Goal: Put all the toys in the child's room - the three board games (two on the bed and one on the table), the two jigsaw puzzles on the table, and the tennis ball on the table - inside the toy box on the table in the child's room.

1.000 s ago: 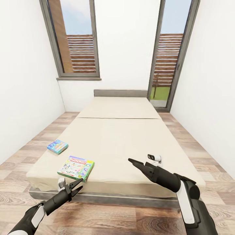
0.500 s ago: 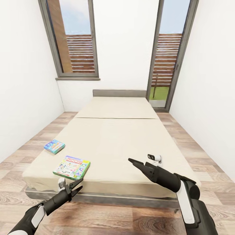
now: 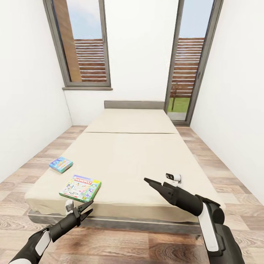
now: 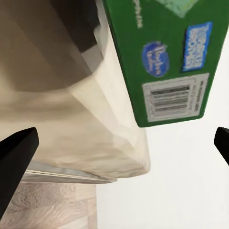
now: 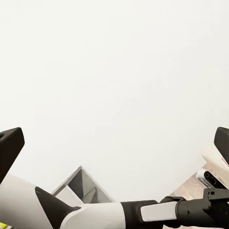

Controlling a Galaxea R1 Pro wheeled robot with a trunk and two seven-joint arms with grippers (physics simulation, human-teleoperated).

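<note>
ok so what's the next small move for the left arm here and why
Probably ease the left pincer forward and up to the green-edged board game. That box lies flat at the near edge of the bed, just beyond the open fingertips, which sit below mattress level. Nothing is gripped yet.

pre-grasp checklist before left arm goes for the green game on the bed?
1. Left pincer open: ok, fingers spread.
2. Pincer empty: ok.
3. Target located: ok, green-edged board game lies flat near the foot edge of the bed.
4. Alignment: ok, the left wrist view has the box's green edge between the fingertips.
5. Contact: not ok, pincer is short of the box.
6. Neighbours: ok, blue board game lies apart; right pincer is off to the side.
</note>
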